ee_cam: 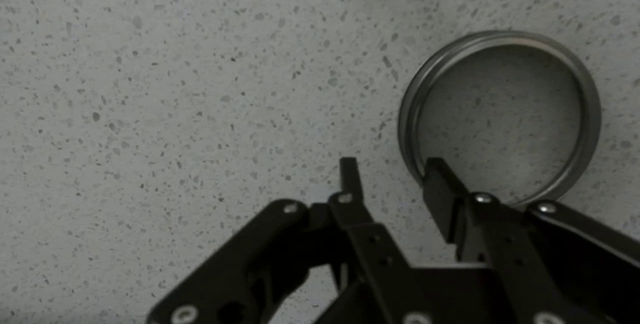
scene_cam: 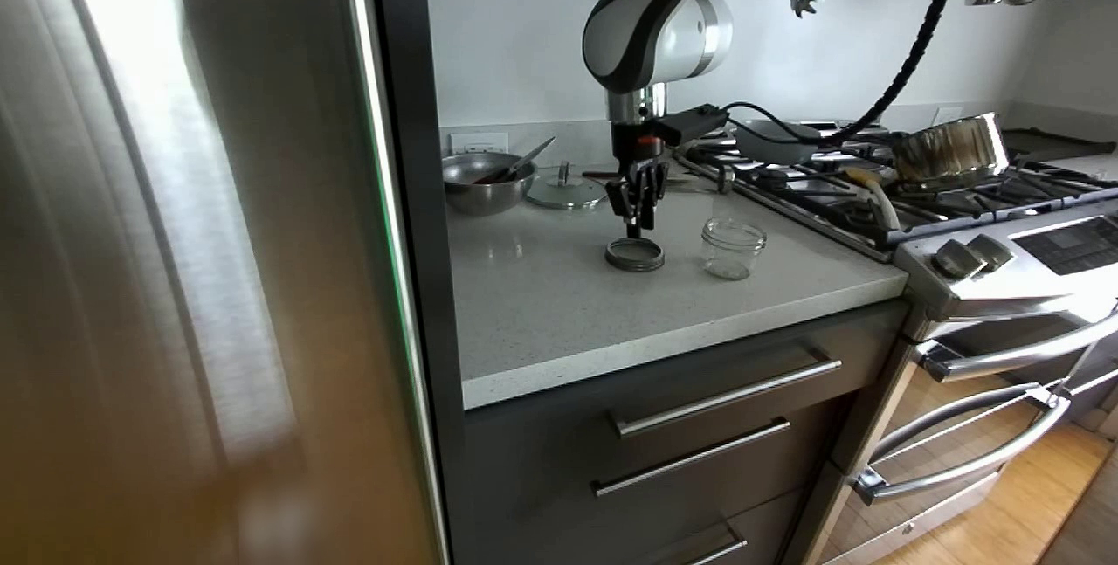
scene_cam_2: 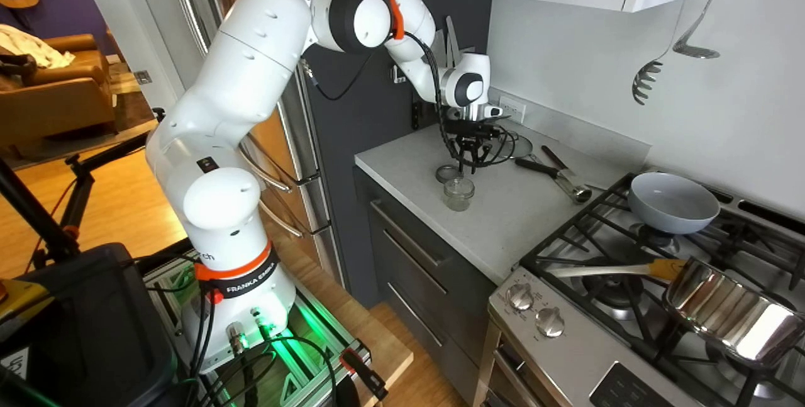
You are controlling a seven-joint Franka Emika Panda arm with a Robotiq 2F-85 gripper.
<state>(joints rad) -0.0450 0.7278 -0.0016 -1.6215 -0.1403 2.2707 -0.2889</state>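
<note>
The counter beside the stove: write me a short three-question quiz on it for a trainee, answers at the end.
1. Multiple choice: where does the metal ring lie?
A) on the stove
B) on the counter, apart from the glass jar
C) inside the jar

2. True or false: the pincer stands open.

3. Fill in: in an exterior view, a utensil handle leans out of a metal ____.

Key: 1. B; 2. true; 3. bowl
</note>
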